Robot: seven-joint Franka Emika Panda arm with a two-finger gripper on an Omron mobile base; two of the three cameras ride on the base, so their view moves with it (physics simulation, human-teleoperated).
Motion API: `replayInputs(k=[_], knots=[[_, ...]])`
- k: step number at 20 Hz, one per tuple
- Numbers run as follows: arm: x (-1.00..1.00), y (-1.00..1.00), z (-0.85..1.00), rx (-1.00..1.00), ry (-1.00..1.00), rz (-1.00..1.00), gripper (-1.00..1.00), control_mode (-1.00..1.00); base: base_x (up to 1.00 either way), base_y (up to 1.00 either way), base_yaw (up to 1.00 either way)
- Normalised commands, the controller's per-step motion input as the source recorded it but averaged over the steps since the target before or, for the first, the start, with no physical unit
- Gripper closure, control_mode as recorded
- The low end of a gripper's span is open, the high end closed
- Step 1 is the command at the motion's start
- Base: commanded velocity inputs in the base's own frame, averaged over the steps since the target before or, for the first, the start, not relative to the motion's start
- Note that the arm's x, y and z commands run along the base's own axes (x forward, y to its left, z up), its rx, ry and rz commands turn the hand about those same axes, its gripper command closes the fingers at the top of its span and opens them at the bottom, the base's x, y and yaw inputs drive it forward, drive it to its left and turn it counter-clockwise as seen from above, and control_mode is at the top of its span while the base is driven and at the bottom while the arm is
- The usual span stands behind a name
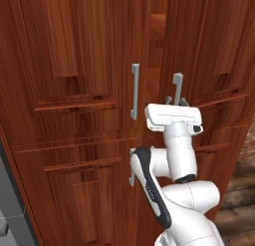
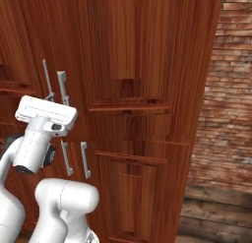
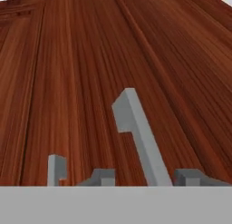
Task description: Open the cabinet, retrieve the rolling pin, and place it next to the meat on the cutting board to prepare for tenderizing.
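Observation:
The cabinet (image 1: 74, 51) is tall reddish-brown wood, with two long silver bar handles side by side at its middle seam. My gripper (image 1: 177, 99) is at the right door's handle (image 1: 177, 83), with one fingertip on each side of the bar. In the hand view the handle (image 3: 138, 132) runs up between the fingertips (image 3: 103, 177) of my gripper (image 3: 147, 177). The right door stands slightly ajar, and a narrow gap (image 1: 158, 26) shows a wooden shelf inside. The right base view shows my gripper (image 2: 59, 98) at the same handle (image 2: 62, 84). The rolling pin, the meat and the cutting board are out of view.
The left door's handle (image 1: 135, 90) is close beside my hand. Shorter doors with short silver handles (image 2: 84, 160) sit below. A brick wall (image 2: 226, 89) and a wooden floor (image 2: 211, 212) lie to the cabinet's right.

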Motion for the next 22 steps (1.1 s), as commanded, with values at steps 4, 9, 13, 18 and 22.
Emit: replayInputs(k=[4, 9, 13, 18, 22], knots=[[-0.93, -0.40, -0.20, 0.00, -0.02, 0.00, 1.00, -1.00, 0.00, 0.00, 0.00], [-1.00, -0.55, -0.24, 0.00, -0.03, 0.00, 1.00, -1.00, 0.00, 0.00, 0.00], [-1.00, -0.75, -0.23, 0.04, -0.05, 0.00, 1.00, -1.00, 0.00, 0.00, 0.00], [-1.00, -0.59, -0.17, 0.05, -0.06, 0.00, 1.00, -1.00, 0.00, 0.00, 0.00], [-1.00, -0.24, -0.20, 0.00, -0.06, -0.03, -1.00, -1.00, 0.00, 0.00, 0.00]])
